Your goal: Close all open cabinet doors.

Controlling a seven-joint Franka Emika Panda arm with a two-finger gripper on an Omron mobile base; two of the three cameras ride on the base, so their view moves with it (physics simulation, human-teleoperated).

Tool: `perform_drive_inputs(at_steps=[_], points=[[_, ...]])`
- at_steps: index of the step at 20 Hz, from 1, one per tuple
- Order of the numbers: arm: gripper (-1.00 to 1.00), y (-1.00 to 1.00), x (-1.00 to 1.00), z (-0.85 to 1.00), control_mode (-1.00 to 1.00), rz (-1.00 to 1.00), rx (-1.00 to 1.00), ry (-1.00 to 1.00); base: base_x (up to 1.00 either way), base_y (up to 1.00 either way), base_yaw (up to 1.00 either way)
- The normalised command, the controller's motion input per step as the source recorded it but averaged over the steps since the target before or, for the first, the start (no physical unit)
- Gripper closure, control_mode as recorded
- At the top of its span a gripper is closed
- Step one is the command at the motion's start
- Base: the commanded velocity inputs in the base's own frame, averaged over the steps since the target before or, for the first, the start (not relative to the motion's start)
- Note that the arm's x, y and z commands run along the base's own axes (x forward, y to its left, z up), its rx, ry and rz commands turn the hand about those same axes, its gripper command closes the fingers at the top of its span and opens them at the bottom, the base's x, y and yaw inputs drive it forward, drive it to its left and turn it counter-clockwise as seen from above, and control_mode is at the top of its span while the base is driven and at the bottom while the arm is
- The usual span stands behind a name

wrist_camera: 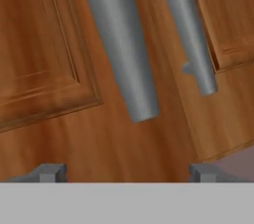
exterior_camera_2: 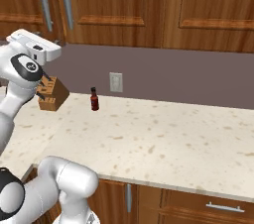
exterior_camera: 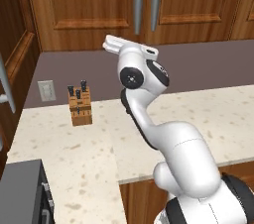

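Jaws spread wide, close below cabinet doors (wrist_camera: 59,59) and their handles (wrist_camera: 121,44).

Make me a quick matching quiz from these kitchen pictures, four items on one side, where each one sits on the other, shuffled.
Things:
1. knife block
2. dark bottle
3. wall outlet
4. silver bar handles

Places:
A. on the backsplash
B. on the cabinet doors
C. counter, near the left corner
D. counter, just left of the outlet

Pairs: 1-C, 2-D, 3-A, 4-B
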Motion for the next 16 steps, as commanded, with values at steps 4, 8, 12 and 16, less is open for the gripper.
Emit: perform_drive_inputs(at_steps=[4,8,12,16], points=[[-1.0,0.0,0.4,0.0,-1.0,0.01,0.0,0.0,0.0,0.0,0.0],[-1.0,0.0,0.37,0.0,-1.0,0.01,0.0,0.0,0.0,0.0,0.0],[-1.0,0.0,0.35,0.0,-1.0,0.01,0.0,0.0,0.0,0.0,0.0],[-1.0,0.0,0.29,0.0,-1.0,0.01,0.0,0.01,0.0,0.0,0.0]])
